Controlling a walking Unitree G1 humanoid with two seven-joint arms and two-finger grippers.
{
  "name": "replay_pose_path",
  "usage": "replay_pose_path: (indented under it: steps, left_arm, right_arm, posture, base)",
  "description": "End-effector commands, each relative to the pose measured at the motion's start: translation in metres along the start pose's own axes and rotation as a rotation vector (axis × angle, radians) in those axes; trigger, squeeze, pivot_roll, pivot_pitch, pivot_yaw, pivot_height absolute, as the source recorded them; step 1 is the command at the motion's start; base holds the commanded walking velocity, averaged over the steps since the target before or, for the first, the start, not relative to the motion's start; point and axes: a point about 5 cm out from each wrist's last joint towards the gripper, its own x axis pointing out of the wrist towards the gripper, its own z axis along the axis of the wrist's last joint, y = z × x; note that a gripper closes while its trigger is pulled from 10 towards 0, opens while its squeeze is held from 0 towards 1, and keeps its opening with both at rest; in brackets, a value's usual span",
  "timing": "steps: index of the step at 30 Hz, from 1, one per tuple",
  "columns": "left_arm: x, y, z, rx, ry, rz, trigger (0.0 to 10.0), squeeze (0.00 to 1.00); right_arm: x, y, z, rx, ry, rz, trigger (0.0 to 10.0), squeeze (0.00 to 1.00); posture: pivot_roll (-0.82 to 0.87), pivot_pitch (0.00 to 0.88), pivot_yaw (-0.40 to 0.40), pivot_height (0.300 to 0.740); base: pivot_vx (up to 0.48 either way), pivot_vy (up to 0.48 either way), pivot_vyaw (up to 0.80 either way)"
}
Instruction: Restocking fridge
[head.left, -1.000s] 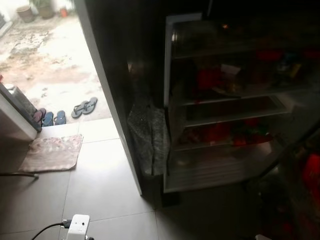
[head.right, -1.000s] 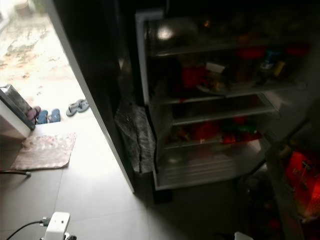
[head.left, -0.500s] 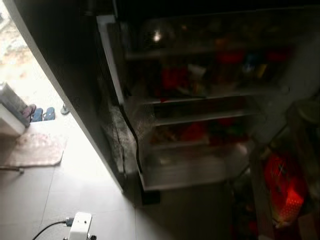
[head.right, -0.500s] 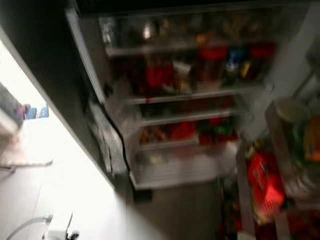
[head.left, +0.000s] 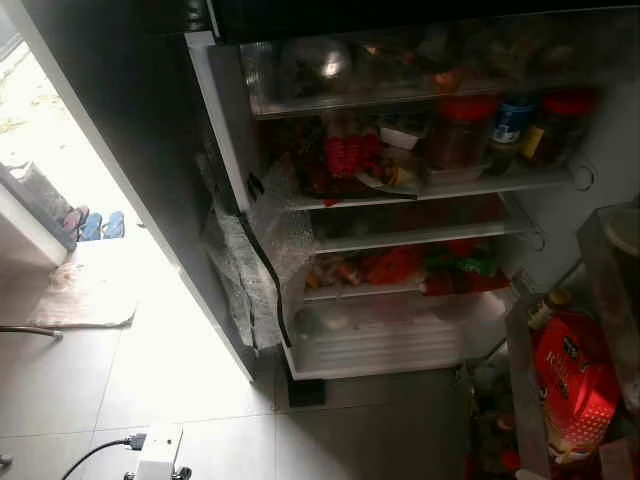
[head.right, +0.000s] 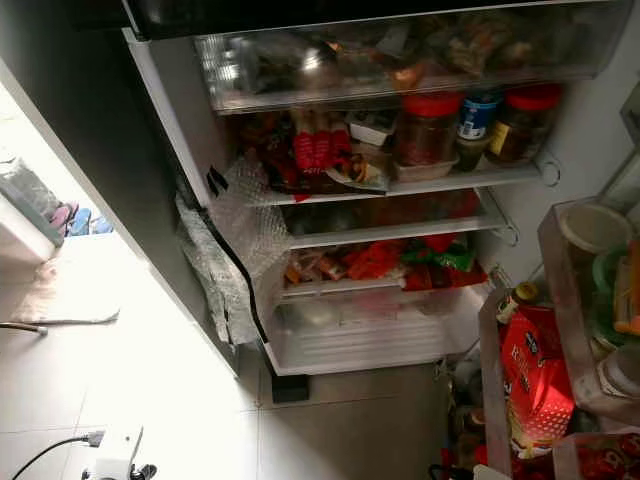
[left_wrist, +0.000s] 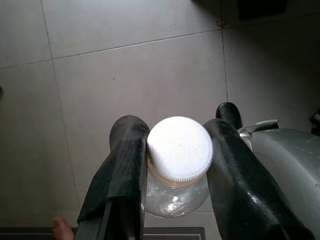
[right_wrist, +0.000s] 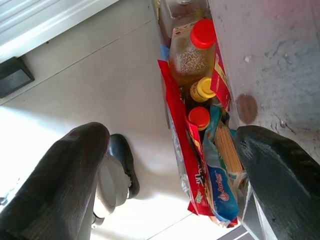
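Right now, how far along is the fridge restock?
Done: the fridge stands open, its shelves already holding red-lidded jars and packets. In hand: the left gripper clamps a clear white-capped jar above the floor. Left: shelving that jar; the right gripper hangs open and empty.

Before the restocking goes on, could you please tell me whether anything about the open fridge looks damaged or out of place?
Yes: a crumpled sheet of bubble wrap hangs off the fridge's left edge, sagging toward the floor beside the shelves. It looks loose rather than fitted. The shelves are crowded, but nothing looks spilled.
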Motion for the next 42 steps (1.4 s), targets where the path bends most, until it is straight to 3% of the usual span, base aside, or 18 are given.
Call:
replay_pose_path:
  steps: [1, 18, 28, 30, 32, 36, 42]
  left_arm:
    - [-0.002, 0.004, -0.008, 0.010, 0.026, 0.007, 10.0, 0.00]
    - [-0.002, 0.003, -0.007, 0.007, 0.024, 0.004, 10.0, 0.00]
    - [0.001, -0.001, 0.004, -0.006, -0.025, -0.016, 10.0, 0.00]
    - [0.003, -0.006, 0.029, -0.025, -0.123, -0.047, 10.0, 0.00]
    - [0.004, -0.007, 0.036, -0.031, -0.150, -0.051, 10.0, 0.00]
    - [0.003, -0.014, 0.087, -0.025, -0.354, -0.087, 10.0, 0.00]
    - [-0.007, -0.023, 0.130, -0.059, -0.588, -0.153, 10.0, 0.00]
  right_arm:
    - [-0.002, -0.004, -0.005, 0.004, 0.010, -0.018, 10.0, 0.00]
    - [-0.002, -0.001, -0.007, 0.015, 0.023, 0.001, 10.0, 0.00]
    - [-0.002, 0.001, -0.007, 0.003, 0.033, 0.021, 10.0, 0.00]
    - [-0.001, 0.002, -0.006, -0.002, 0.035, 0.034, 10.0, 0.00]
    - [-0.001, 0.003, -0.006, -0.007, 0.036, 0.039, 10.0, 0.00]
    - [0.001, 0.007, -0.001, -0.021, 0.036, 0.063, 10.0, 0.00]
    - [0.004, 0.011, 0.006, -0.051, 0.045, 0.083, 10.0, 0.00]
  posture:
    - [-0.01, 0.106, 0.050, 0.740]
    - [-0.01, 0.122, 0.051, 0.740]
    - [-0.01, 0.123, 0.049, 0.740]
    - [-0.01, 0.122, 0.048, 0.740]
    - [-0.01, 0.119, 0.048, 0.740]
    - [-0.03, 0.094, 0.061, 0.740]
    - [-0.01, 0.078, 0.053, 0.740]
  base:
    - [0.000, -0.428, 0.00]
    - [0.000, -0.389, 0.00]
    - [0.000, 0.000, 0.00]
    - [0.000, 0.000, 0.00]
    - [0.000, 0.000, 0.00]
    - [0.000, 0.000, 0.00]
    - [0.000, 0.000, 0.00]
